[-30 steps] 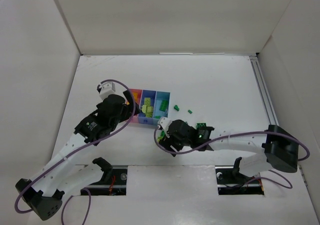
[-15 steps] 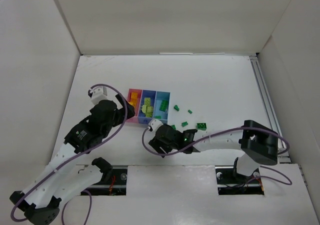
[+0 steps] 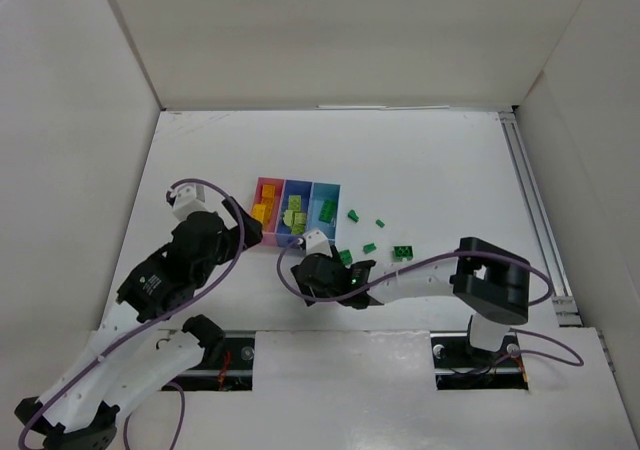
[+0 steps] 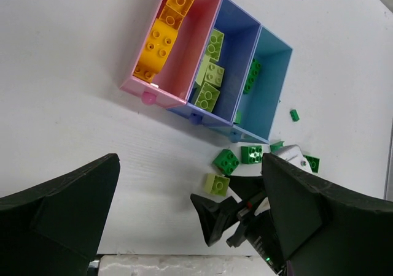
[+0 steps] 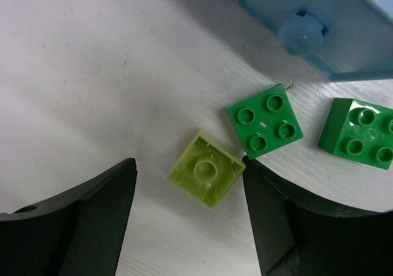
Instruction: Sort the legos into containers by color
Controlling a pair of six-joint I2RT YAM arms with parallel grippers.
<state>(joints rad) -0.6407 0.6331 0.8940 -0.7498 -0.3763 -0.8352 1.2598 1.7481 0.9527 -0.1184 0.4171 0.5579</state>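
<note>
The three joined bins stand mid-table: pink with orange-yellow bricks, purple-blue with lime bricks, light blue with dark green ones. My right gripper is open and low over the table just in front of the bins. A lime brick lies upside down between its fingers, and the right finger touches its corner. Two dark green bricks lie just beyond. My left gripper is open and empty, held left of the bins.
Several loose dark green bricks lie on the table right of the bins. The light blue bin's front knob is close to the right gripper. White walls enclose the table.
My left arm has drawn back down and left, away from the pink bin. My right gripper has moved left toward the bins and now straddles the lime brick.
</note>
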